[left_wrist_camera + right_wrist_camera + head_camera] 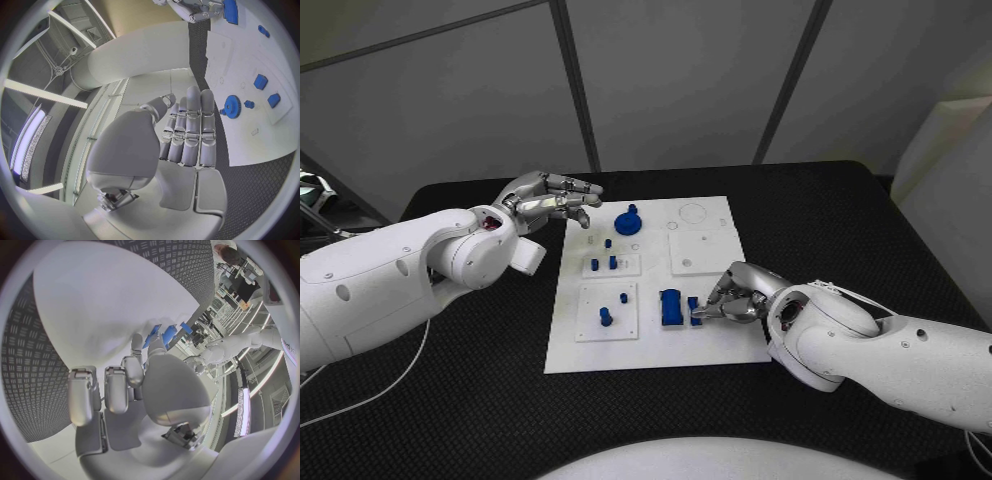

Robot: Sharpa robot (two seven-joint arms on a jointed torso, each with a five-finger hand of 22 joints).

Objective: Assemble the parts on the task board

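Progress looks about midway from my end: task board [711, 340] has the gear [629, 220] and a few small pegs [606, 265] standing in it. My right hand [733, 296] is at the blue block [672, 307], fingers curled around a small part beside it I think, while the left hand [553, 198] hovers off the board's far-left corner, fingers together, holding nothing.

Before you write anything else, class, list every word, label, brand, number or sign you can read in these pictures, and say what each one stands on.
None can be read.
Task board: engraved outlines and a circle, no legible letters or numbers.
Blue parts, such as the gear: no markings visible.
Left hand and right hand: no readable brand or label.
Small mark on the task board near the gear in the left wrist view: too small to read.
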